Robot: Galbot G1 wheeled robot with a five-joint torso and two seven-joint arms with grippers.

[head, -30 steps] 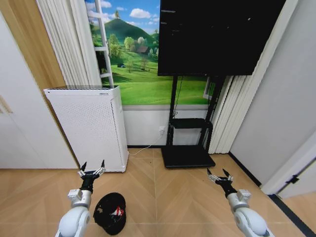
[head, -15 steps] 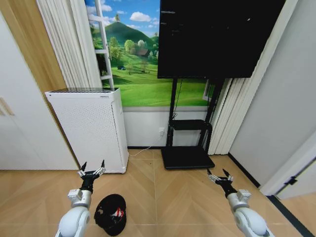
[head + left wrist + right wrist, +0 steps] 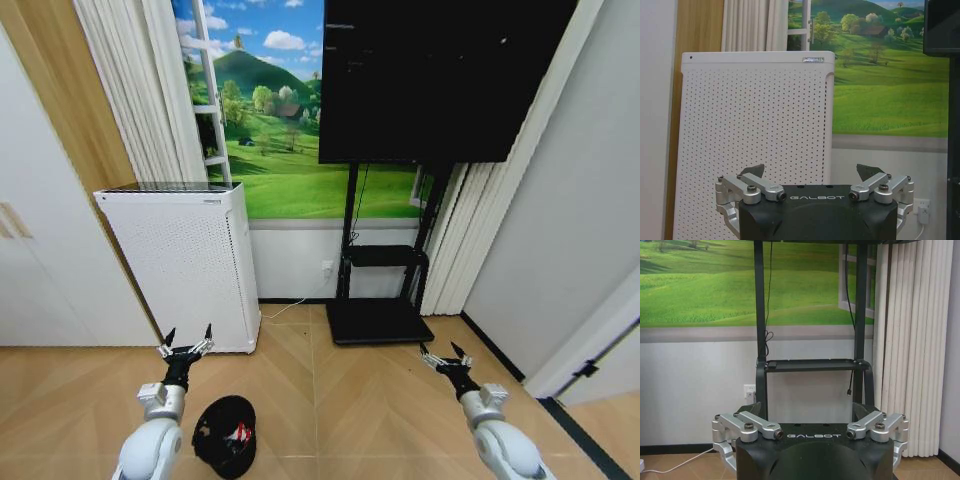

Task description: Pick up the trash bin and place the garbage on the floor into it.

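The trash bin [image 3: 224, 435], a small round black mesh basket, stands on the parquet floor [image 3: 330, 410] at the lower left of the head view, with red-and-white garbage [image 3: 237, 432] showing inside it. My left gripper [image 3: 188, 339] hovers open just beyond and left of the bin, holding nothing. My right gripper [image 3: 445, 353] is open and empty over bare floor at the lower right. In the wrist views the left gripper [image 3: 811, 171] faces the air purifier and the right gripper [image 3: 807, 408] faces the TV stand.
A white air purifier [image 3: 185, 260] stands against the wall ahead on the left. A black TV stand [image 3: 380, 290] with a flat base and large screen is ahead at centre. Curtains, a white cabinet on the left and a grey wall on the right bound the room.
The whole head view has shifted slightly downward, so the camera has moved. Both arms hold the same pose and the bin stays in place on the floor.
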